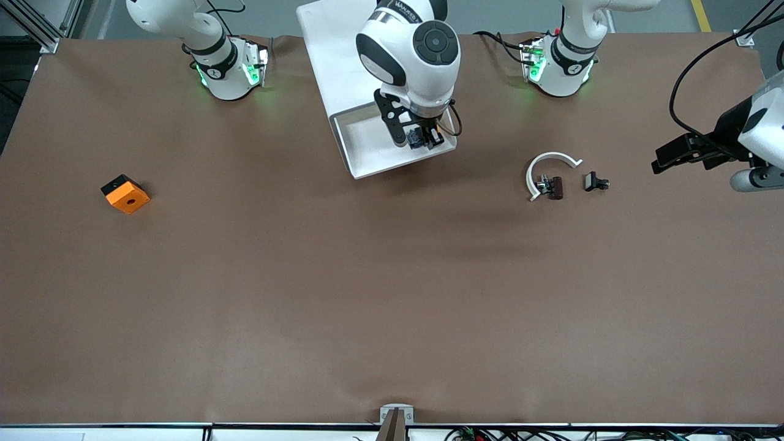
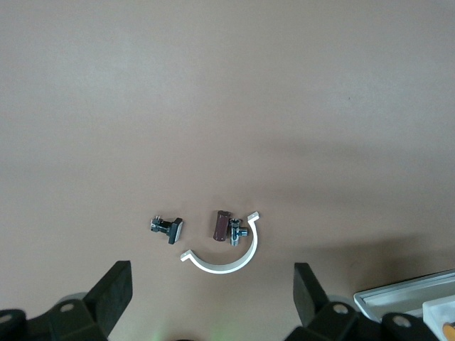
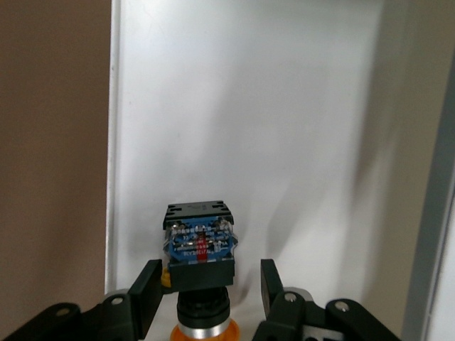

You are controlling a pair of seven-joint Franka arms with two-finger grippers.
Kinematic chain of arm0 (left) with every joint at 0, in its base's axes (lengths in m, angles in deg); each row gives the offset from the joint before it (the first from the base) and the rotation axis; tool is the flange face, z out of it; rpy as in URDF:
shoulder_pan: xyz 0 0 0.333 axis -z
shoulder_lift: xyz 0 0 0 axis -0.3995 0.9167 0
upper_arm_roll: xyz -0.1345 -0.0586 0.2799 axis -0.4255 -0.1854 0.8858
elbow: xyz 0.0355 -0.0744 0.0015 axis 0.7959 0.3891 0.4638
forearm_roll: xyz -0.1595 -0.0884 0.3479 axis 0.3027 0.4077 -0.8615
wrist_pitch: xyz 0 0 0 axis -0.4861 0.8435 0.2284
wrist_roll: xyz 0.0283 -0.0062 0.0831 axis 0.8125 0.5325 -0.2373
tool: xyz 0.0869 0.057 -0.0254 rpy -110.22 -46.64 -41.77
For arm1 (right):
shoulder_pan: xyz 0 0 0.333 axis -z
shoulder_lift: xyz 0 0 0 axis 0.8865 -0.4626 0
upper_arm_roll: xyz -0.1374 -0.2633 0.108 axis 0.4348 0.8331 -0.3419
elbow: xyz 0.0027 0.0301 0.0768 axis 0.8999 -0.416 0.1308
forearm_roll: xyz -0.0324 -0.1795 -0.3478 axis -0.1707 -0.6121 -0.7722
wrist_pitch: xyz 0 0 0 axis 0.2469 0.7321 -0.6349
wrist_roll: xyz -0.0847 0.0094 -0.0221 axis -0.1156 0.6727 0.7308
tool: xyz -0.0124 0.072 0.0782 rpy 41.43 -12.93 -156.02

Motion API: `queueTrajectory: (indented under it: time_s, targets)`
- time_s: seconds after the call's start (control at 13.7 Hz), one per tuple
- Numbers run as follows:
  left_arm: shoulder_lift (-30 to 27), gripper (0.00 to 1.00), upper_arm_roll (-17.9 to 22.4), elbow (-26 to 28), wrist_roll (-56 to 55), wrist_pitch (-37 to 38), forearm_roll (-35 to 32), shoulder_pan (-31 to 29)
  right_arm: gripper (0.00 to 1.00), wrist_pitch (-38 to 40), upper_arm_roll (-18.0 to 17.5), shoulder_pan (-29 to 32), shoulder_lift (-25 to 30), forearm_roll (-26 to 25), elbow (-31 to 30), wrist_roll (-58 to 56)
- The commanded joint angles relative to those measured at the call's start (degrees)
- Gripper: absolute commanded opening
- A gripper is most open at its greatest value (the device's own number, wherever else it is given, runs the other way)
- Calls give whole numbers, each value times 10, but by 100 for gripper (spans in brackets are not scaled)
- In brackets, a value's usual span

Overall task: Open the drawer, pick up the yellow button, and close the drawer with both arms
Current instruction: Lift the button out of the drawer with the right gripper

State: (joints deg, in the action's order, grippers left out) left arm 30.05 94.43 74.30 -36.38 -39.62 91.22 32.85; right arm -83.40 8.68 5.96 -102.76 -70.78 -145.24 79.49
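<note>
Top drawer [image 1: 373, 144] of the white cabinet [image 1: 334, 55] is pulled out, its white tray open to view. Right gripper [image 1: 421, 138] is down inside that tray, at the corner toward the left arm's end. In the right wrist view the button [image 3: 200, 264] lies on the tray floor between the gripper fingers [image 3: 144, 295], blue base up, orange cap toward the wrist; the fingers are spread w/ a gap each side, so no pinch yet. Step in hand, as judged: taking the button. Next move likely calls for squeezing on the black body, then lifting straight up clear of the tray rim. Left gripper [image 1: 680, 153] waits over the surface [image 1: 392, 294] at the left arm's end, fingers spread, holding nothing, near the white arc [image 1: 549, 171] & small black parts [image 1: 595, 182]. Drawer not yet closed.
</note>
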Motion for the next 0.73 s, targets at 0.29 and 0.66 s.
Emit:
queueTrajectory:
  time_s: [0.29, 0.66]
  targets:
    - [14, 100, -6, -23, -1, 6, -35, 4, 58, 8, 7, 1, -8, 4, 13, -9]
    - [14, 100, -35, -13, -7, 15, -40, 5, 0, 6, 7, 1, -8, 4, 13, -23]
